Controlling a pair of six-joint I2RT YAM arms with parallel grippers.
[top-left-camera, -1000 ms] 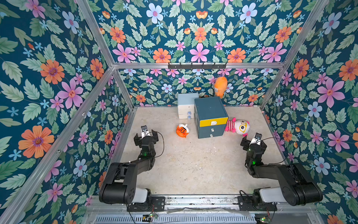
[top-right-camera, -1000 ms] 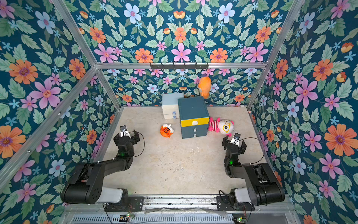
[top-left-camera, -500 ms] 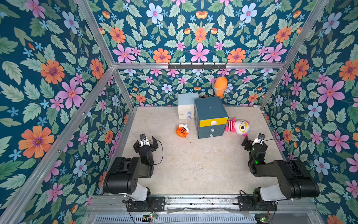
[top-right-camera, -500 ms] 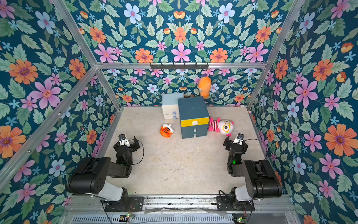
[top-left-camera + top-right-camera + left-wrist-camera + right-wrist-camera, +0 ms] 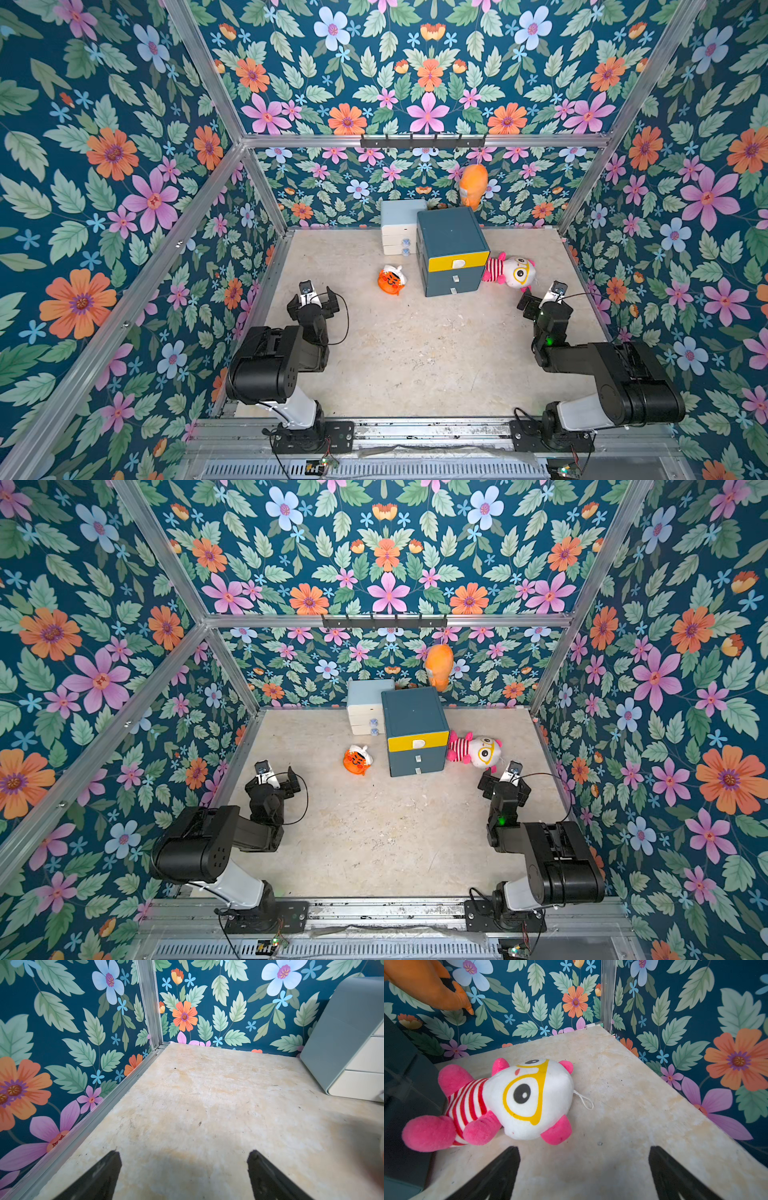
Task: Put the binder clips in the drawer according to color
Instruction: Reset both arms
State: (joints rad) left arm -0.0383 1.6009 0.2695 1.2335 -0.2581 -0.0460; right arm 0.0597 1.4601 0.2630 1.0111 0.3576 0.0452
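Drawer (image 5: 451, 245) rearward; left gripper (image 5: 184, 1153), right gripper (image 5: 584, 1148) near edges (image 5: 124, 1089).

We see a lab robot cell: floral walls (image 5: 374, 62) on an aluminium frame (image 5: 291, 140), left arm (image 5: 270, 365) and right arm (image 5: 615, 374) bolted to a rail (image 5: 428, 430).

Pose: left arm (image 5: 274, 357) folded, elbow drawn in by its base, wrist held low and pointing forward. The left gripper (image 5: 184, 1155) has its jaws spread wide with nothing between them. The right arm (image 5: 615, 374) is folded likewise. The right gripper (image 5: 584, 1150) has its jaws spread wide, empty. The two grippers sit well apart.
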